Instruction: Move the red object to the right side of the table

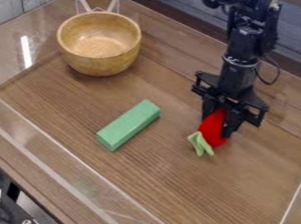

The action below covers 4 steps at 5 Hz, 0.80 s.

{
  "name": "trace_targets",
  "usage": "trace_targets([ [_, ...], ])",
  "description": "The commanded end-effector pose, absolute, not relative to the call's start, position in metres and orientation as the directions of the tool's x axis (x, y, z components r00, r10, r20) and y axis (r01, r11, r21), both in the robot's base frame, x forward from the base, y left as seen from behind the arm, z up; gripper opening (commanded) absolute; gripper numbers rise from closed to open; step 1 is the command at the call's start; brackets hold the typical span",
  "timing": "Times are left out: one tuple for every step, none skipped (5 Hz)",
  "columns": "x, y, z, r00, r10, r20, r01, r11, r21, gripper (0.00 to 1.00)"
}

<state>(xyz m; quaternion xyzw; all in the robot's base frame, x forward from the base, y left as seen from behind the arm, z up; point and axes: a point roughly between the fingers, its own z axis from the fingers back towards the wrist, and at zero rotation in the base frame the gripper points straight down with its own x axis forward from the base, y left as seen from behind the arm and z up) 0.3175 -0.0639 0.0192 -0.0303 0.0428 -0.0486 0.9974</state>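
Red object (212,128) | on table (173,186) | directly under tool (225,119) | tool apparently clenched on it

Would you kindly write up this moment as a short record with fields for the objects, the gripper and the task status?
surface: wooden table with clear low walls
bowl: wooden bowl, back left, looks empty
block: flat green block, near the middle
red fruit: red toy fruit, green leafy end toward the camera, right of the block
gripper: gripper points down, shut on the red toy fruit
task status: fruit on the right half, not released
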Motion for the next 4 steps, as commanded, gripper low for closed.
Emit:
trace_targets([
  [0.3147, -0.0574, 0.022, 0.992, -0.093, -0.085, 0.088, 0.994, -0.06, 0.0],
  [0.3133, -0.0549, 0.0218, 0.992, -0.089, -0.092, 0.084, 0.995, -0.059, 0.0],
  [0.3118, -0.0526, 0.0218, 0.991, -0.086, -0.099, 0.081, 0.995, -0.057, 0.0],
  [0.3104, -0.0503, 0.0216, 0.991, -0.082, -0.106, 0.077, 0.996, -0.054, 0.0],
])
